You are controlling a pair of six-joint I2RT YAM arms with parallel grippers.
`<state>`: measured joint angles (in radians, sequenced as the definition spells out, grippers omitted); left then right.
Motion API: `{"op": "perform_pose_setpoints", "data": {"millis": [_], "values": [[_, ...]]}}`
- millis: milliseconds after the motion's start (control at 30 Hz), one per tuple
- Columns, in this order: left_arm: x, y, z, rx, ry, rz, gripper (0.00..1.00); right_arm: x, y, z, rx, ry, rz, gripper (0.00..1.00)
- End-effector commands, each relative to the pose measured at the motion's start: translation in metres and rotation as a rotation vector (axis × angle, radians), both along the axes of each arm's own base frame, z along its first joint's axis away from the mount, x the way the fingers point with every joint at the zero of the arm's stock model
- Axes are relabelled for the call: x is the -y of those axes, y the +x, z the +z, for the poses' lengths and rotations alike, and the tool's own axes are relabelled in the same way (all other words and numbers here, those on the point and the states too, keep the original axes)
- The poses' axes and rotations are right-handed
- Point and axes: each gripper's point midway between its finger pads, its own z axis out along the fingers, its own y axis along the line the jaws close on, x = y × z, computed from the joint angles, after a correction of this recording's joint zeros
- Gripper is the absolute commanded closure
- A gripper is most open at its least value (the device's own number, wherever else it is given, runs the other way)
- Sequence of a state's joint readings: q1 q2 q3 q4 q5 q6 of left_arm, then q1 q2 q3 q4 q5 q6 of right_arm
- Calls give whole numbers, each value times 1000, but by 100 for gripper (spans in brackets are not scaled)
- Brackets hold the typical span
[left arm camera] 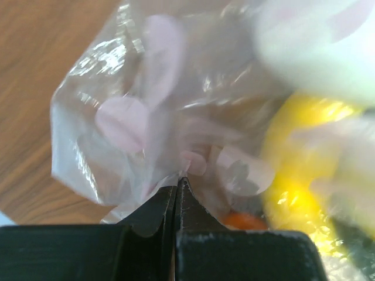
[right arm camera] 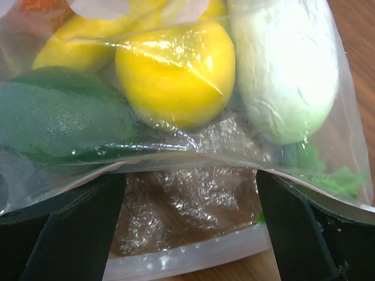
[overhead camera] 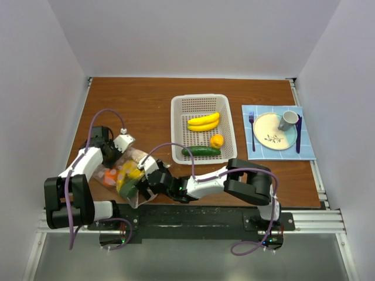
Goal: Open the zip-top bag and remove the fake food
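The zip-top bag lies at the table's front left, between my two grippers. My left gripper is shut, pinching a fold of its clear, pink-dotted plastic at the far end. My right gripper stands wide open at the bag's open mouth. Its dark fingers sit under the upper lip, and the zip strip lies on the wood below. Inside the bag are a lemon, a green piece and a white oval. Bananas, a cucumber and a small yellow-orange fruit lie in the basket.
A blue mat at the right holds a cream plate, a grey mug, a fork and a knife. White walls enclose the table on three sides. The right forearm stretches along the front edge.
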<state>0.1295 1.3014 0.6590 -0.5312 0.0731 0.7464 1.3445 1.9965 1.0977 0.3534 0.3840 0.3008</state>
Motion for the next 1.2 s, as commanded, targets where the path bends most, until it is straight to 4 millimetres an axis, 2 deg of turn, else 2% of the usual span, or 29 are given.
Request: {"op": "perform_pose_setpoints", "data": {"millis": [0,67,167,200,267,333,467,633,800,967,1067,1133,1167], "values": [[12,-11,-8,-23,-21,-5,100,-40,5,55,58,188,48,1],[15,-17,-13,-41,-28,-9,100,-40,8,60,86,186,38,1],[17,-20,-16,-48,-21,-19,100,-27,22,73,138,174,-43,1],[17,-21,-18,-52,-20,-21,100,-18,25,70,150,155,-68,1],[18,-25,-21,-59,-16,-29,100,-4,34,80,192,145,-126,1],[19,-27,-23,-59,-15,-43,100,11,42,77,229,105,-183,2],[16,-38,-31,-76,24,-88,100,26,53,60,274,14,-245,1],[7,-44,-33,-80,87,-139,100,29,60,34,249,-40,-241,3],[9,-37,-24,-72,75,-139,100,22,60,18,195,-48,-213,6],[9,-30,-20,-66,71,-127,100,24,57,6,155,-60,-209,12],[10,-29,-21,-70,63,-124,100,32,52,14,162,-42,-221,15],[10,-28,-23,-73,60,-122,100,33,47,37,173,11,-235,14],[10,-29,-24,-75,61,-120,100,37,44,41,171,17,-236,14]]}}
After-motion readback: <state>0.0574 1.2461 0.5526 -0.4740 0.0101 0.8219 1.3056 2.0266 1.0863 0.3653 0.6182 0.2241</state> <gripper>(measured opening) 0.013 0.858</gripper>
